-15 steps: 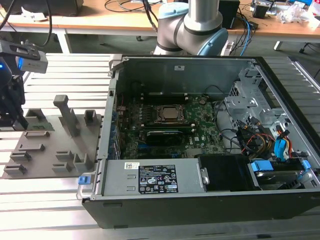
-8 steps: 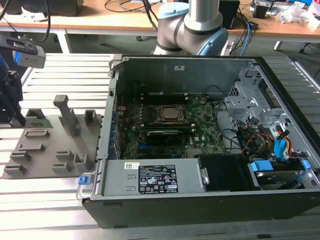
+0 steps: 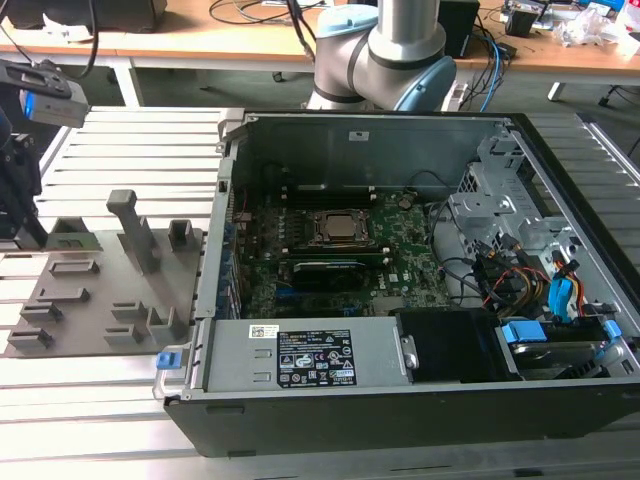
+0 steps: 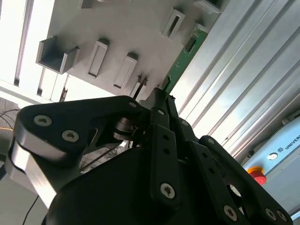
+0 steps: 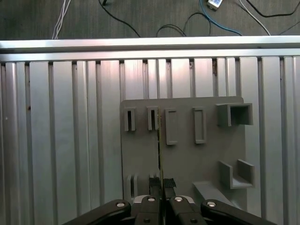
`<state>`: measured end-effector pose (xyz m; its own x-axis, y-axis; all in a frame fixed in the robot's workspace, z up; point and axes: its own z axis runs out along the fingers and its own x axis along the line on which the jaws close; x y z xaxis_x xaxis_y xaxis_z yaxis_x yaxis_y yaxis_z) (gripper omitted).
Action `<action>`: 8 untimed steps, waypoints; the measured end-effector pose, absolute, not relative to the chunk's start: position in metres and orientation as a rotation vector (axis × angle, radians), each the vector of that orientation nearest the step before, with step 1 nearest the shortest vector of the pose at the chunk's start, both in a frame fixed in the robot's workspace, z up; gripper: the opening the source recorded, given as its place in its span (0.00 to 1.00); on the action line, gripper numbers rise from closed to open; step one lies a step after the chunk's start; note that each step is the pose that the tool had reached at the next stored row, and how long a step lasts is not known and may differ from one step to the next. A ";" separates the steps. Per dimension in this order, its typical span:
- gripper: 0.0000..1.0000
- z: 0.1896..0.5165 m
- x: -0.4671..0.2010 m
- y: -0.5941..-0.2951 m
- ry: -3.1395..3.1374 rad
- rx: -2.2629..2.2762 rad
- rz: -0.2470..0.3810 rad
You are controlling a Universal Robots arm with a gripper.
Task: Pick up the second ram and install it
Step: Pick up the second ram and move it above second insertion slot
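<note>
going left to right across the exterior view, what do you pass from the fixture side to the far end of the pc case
second ram → tall grey fixture post → blue clip at the case corner → CPU socket → coloured cable bundle

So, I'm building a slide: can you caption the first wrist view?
Gripper, jaws closed on the edge-on second ram, over the grey fixture plate on the slatted table.
</note>
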<state>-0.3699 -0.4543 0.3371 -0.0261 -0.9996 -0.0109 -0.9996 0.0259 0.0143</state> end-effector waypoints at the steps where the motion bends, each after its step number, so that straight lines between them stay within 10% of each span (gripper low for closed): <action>1: 0.14 0.340 -0.370 -0.454 -2.248 2.191 -0.028; 8: 0.14 0.350 -0.370 -0.454 -2.248 2.191 -0.028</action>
<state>-0.3699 -0.4543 0.3500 -0.0260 -0.9996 -0.0108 -0.9996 0.0259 0.0144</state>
